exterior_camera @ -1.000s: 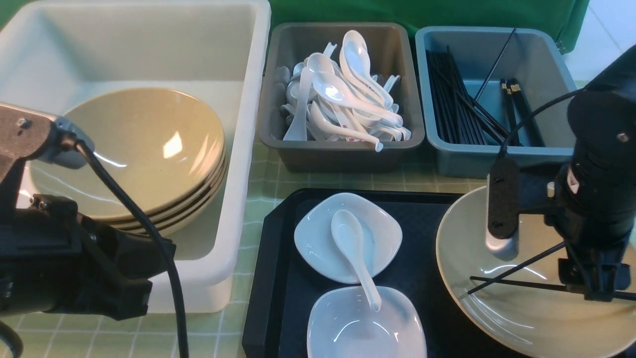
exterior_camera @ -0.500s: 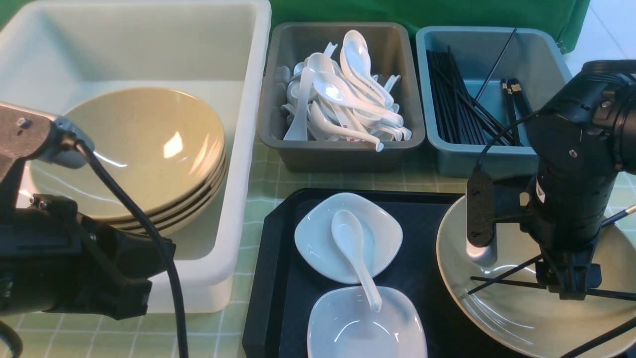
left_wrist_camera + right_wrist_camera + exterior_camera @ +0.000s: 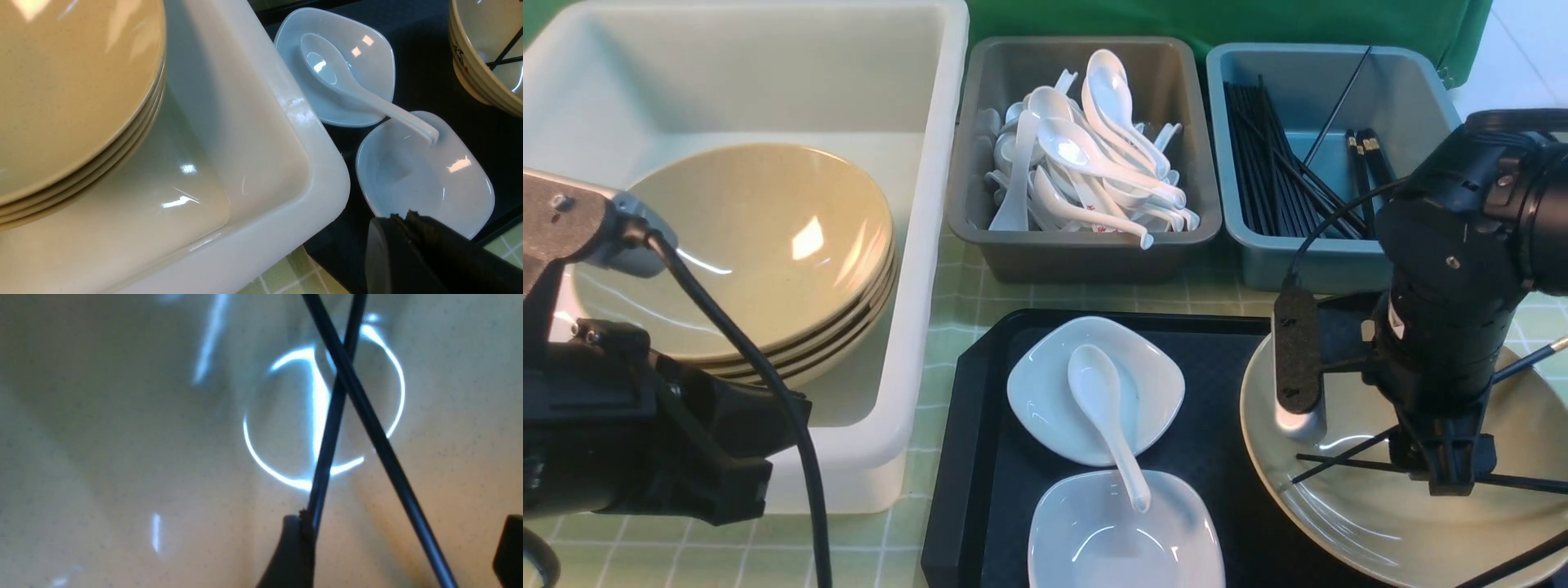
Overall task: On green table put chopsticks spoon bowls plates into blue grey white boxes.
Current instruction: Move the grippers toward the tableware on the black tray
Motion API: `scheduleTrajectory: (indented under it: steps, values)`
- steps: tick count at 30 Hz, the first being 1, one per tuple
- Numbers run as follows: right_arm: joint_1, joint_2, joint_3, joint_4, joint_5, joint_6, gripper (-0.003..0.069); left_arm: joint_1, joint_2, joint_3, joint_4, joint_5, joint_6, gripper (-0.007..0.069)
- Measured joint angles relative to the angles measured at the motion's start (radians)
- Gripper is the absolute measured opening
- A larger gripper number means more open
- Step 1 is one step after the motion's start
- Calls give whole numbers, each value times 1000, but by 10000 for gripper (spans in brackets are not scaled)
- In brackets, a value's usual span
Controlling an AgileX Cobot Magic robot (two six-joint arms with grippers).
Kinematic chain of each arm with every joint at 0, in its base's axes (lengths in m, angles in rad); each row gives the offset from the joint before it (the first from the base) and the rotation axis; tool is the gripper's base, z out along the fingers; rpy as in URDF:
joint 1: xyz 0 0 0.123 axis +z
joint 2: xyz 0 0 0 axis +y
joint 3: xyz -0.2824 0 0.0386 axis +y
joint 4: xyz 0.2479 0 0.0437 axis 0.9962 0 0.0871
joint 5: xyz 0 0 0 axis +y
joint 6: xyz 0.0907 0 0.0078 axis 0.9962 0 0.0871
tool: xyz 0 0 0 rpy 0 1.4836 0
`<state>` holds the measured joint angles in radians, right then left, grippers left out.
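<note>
Two black chopsticks [image 3: 1347,461] lie crossed in a tan bowl [image 3: 1356,531] at the right of the black tray. My right gripper [image 3: 1454,482] hangs open just above them; in the right wrist view one chopstick [image 3: 380,437] runs between the fingers, and the other touches one finger [image 3: 292,551]. A white spoon [image 3: 1104,408] rests across two white plates [image 3: 1045,416] [image 3: 1094,547] on the tray. My left gripper [image 3: 402,216] is shut and empty, held up beside the white box [image 3: 931,245], which holds stacked bowls [image 3: 743,237].
The grey box [image 3: 1086,249] is piled with spoons and the blue box [image 3: 1307,265] holds several chopsticks, both at the back. The black tray [image 3: 980,457] sits on the green table [image 3: 956,286]. The left arm's cable loops at the front left.
My right arm has swung left and turned over the tan bowl, bringing its open fingers down around the crossed chopsticks. The left arm has not moved.
</note>
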<state>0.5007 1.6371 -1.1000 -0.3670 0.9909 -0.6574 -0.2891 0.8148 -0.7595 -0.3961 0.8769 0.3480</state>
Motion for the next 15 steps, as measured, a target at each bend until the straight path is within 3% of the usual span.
scheduleTrajectory:
  steps: [8,15]
  values:
    - [0,0,43,-4,-25,1,600,0,0,0,0,0,0,-1]
    - [0,33,43,-122,-75,9,598,0,0,0,0,0,0,-1]
